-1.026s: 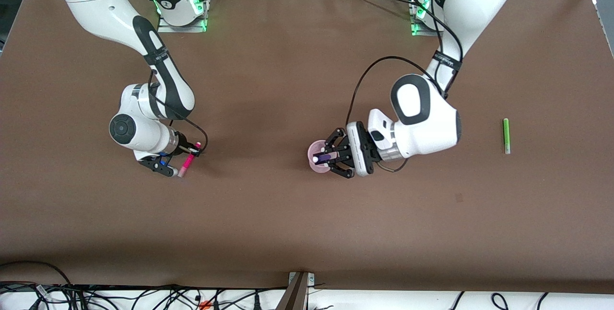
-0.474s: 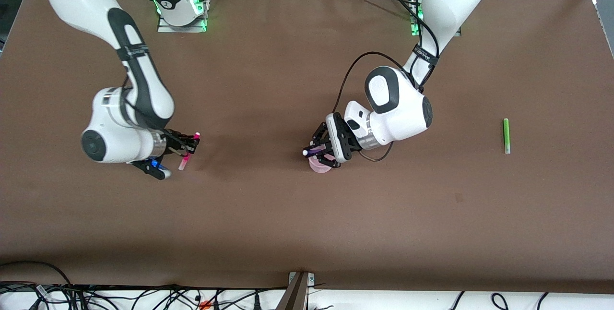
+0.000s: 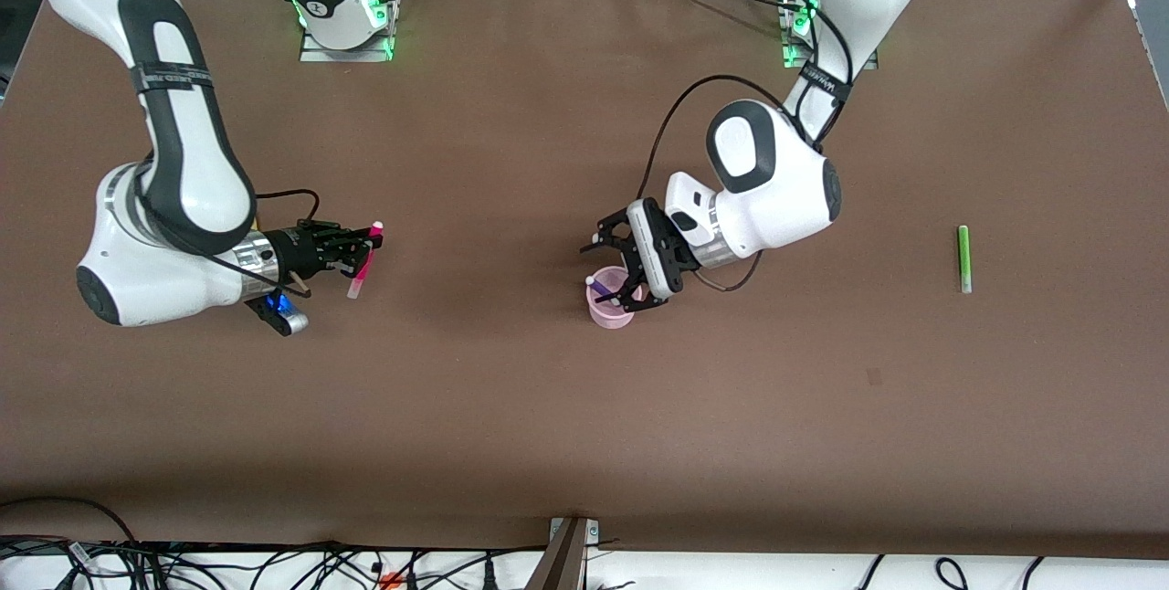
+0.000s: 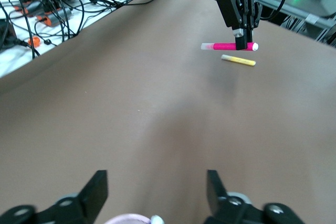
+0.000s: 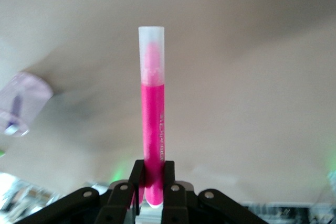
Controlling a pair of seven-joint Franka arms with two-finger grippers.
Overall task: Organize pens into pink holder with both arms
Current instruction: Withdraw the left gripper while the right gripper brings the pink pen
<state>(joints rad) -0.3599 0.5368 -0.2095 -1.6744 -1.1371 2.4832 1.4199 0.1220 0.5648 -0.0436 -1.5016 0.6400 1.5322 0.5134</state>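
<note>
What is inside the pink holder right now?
The purple pen stands in the pink holder, its white end at the rim. The open left gripper covers part of the rim, hiding anything else inside.

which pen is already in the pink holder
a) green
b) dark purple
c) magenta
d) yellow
b: the dark purple pen stands in the pink holder under the open left gripper, while the right gripper holds the magenta pen, the green pen lies toward the left arm's end, and the yellow pen lies on the table.

A robotics lab: brown-covered table (image 3: 511, 444) (cables (image 3: 274, 567) tangled along its edge).
</note>
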